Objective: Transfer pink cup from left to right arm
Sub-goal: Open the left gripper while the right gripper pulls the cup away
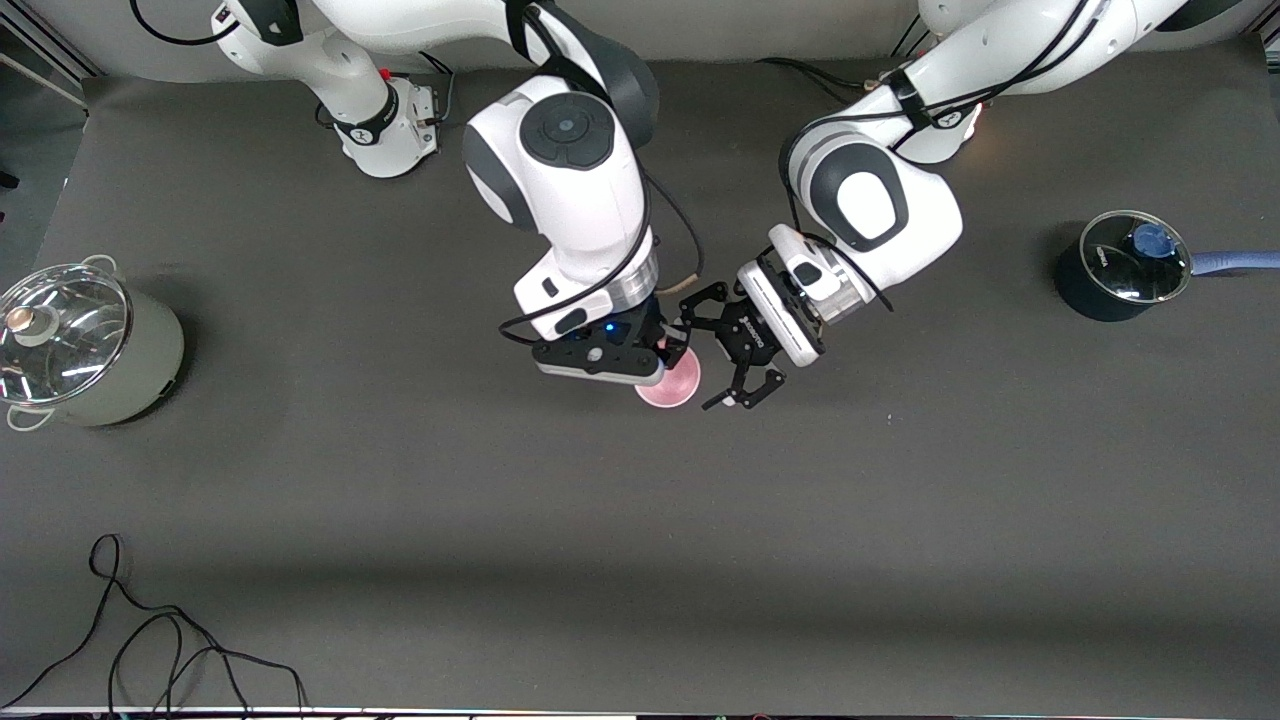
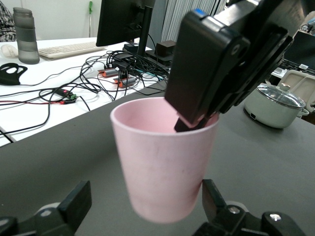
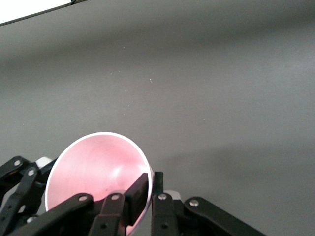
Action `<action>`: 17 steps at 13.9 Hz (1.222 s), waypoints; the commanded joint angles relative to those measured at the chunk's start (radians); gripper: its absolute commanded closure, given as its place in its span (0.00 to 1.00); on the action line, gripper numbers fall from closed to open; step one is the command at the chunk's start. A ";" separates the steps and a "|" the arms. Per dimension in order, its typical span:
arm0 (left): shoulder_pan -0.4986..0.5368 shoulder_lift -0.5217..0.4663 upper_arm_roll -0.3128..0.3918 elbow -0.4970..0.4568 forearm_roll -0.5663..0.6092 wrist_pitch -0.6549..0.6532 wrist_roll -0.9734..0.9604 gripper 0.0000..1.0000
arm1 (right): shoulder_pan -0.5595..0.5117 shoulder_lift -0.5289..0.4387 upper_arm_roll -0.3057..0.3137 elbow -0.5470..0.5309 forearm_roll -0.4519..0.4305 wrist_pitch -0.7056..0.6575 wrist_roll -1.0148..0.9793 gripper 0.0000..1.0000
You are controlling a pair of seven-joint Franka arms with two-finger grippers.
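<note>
The pink cup hangs above the middle of the table, its mouth showing in the front view. My right gripper is shut on its rim, one finger inside and one outside, as the right wrist view shows at the gripper and cup. My left gripper is open around the cup's lower body. In the left wrist view the cup sits between its spread fingers, one clearly apart from the wall, the other close against it. The right gripper shows there on the rim.
A pale green pot with a glass lid stands at the right arm's end of the table and shows in the left wrist view. A dark saucepan with a blue-knobbed lid stands at the left arm's end. A black cable lies near the front edge.
</note>
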 commanded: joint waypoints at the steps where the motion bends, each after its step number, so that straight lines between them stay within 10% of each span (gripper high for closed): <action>1: -0.001 -0.005 -0.005 0.011 -0.019 0.026 0.022 0.01 | -0.028 -0.062 0.002 0.000 0.001 -0.073 -0.044 1.00; 13: 0.279 -0.014 -0.001 0.026 0.010 0.023 0.022 0.01 | -0.322 -0.346 -0.015 -0.107 0.053 -0.409 -0.554 1.00; 17: 0.419 -0.005 0.009 0.026 0.055 0.014 0.026 0.00 | -0.350 -0.386 -0.124 -0.200 0.053 -0.407 -0.766 1.00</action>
